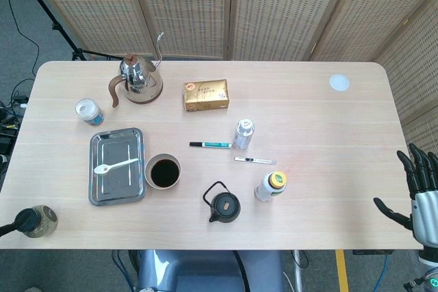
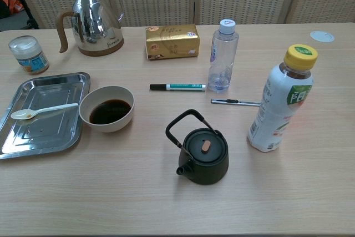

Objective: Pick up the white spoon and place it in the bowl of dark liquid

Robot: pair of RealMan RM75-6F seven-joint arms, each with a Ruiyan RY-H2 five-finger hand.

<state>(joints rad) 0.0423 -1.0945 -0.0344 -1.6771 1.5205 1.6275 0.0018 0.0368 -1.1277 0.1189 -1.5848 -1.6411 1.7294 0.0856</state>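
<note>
A white spoon (image 1: 115, 165) (image 2: 43, 111) lies in a steel tray (image 1: 116, 196) (image 2: 33, 137) at the table's left. Its scoop points left and its handle points toward the bowl. The white bowl (image 1: 146, 169) (image 2: 105, 123) of dark liquid (image 2: 110, 111) stands just right of the tray. My right hand (image 1: 419, 186) hangs off the table's right edge, far from both. Its fingers are spread and it holds nothing. It shows only in the head view. My left hand just shows at the left edge of the head view.
A black teapot (image 1: 222, 204) and a yellow-capped bottle (image 1: 271, 186) stand right of the bowl. Behind them are a marker (image 1: 211, 145), a pen (image 1: 254, 161), a clear bottle (image 1: 243, 134), a gold box (image 1: 205, 94), a silver kettle (image 1: 139, 78) and a small jar (image 1: 89, 111). A speckled jar (image 1: 37, 220) sits front left.
</note>
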